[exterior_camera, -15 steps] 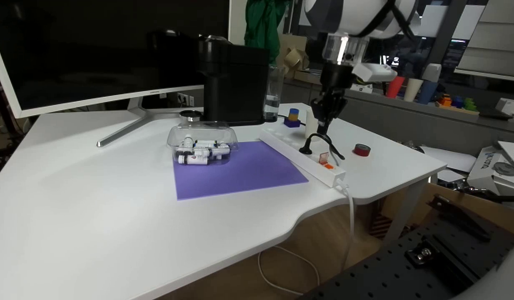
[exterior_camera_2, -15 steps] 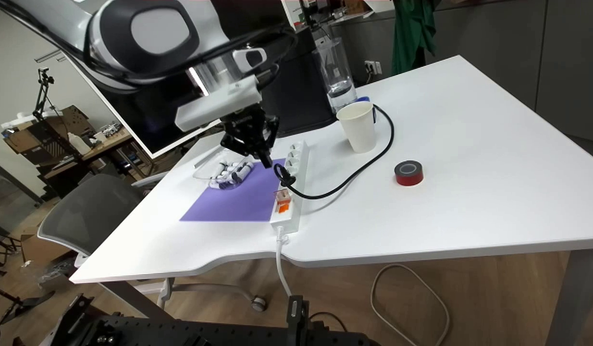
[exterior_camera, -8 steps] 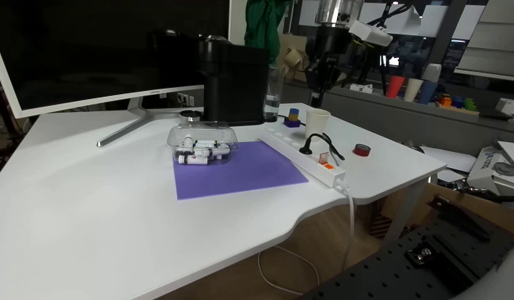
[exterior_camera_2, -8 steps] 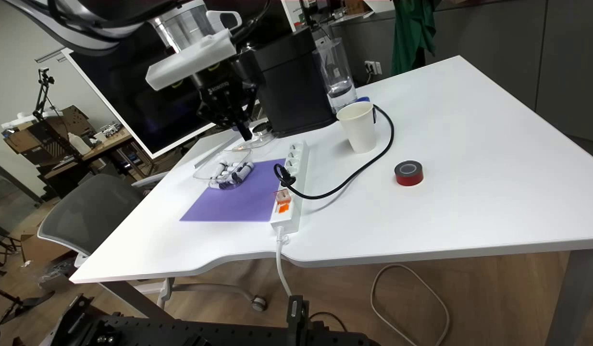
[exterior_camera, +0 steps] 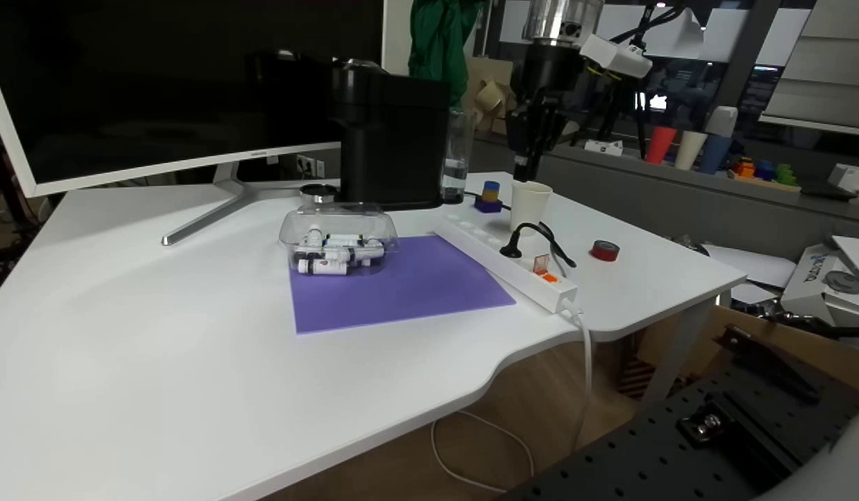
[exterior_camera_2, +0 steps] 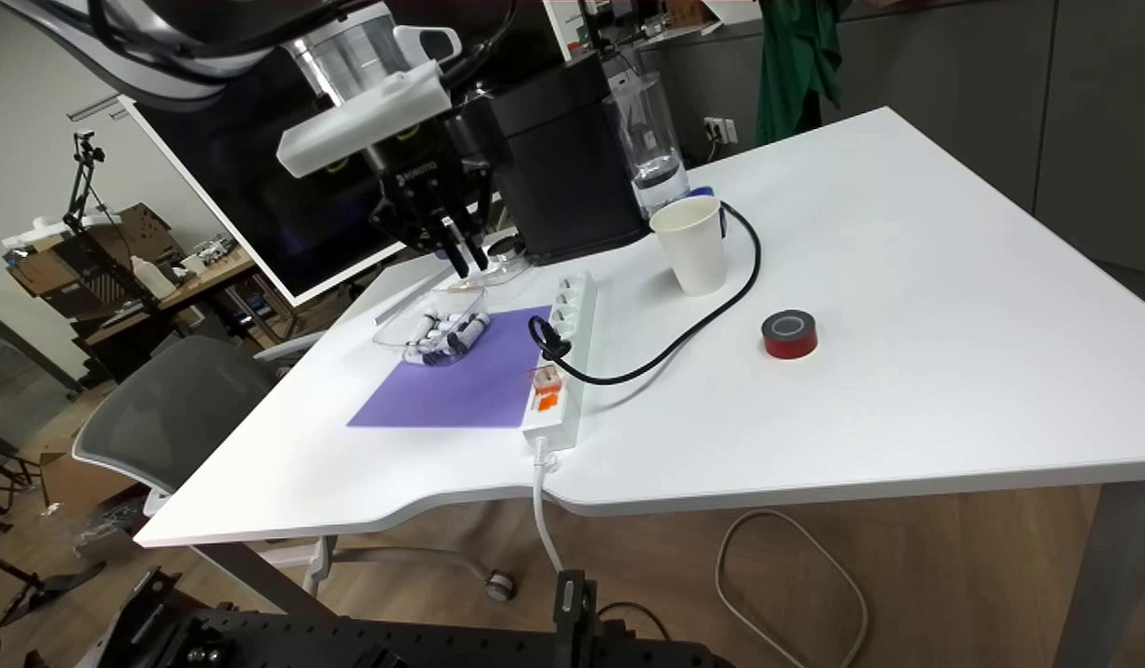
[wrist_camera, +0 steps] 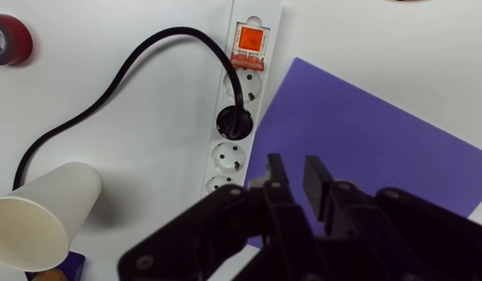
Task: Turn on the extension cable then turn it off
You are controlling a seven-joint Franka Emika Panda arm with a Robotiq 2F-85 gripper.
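Note:
The extension cable is a white power strip that lies on the table in both exterior views (exterior_camera: 495, 259) (exterior_camera_2: 584, 311) and the wrist view (wrist_camera: 228, 158). Its orange switch (wrist_camera: 250, 39) is near the end with the white cord, and its clear reddish cover (wrist_camera: 247, 61) is flipped open. The switch also shows in an exterior view (exterior_camera_2: 547, 402). A black plug (wrist_camera: 227, 124) sits in one socket. My gripper (wrist_camera: 294, 162) is raised above the table, empty, with a small gap between its fingertips. It hangs clear of the strip in both exterior views (exterior_camera: 525, 170) (exterior_camera_2: 470, 263).
A purple sheet (wrist_camera: 366, 144) lies beside the strip. A pale paper cup (exterior_camera_2: 691, 249) and red tape (exterior_camera_2: 789, 336) stand on the other side. The plug's black cord (exterior_camera_2: 670, 351) curves past the cup. A clear box of small bottles (exterior_camera: 339, 243), a black machine (exterior_camera: 395, 139) and a monitor (exterior_camera: 179, 83) stand farther back.
My gripper has risen and moved away from the strip, then stayed nearly in place. In the last half second its fingers have parted a little. The strip and plug look unmoved.

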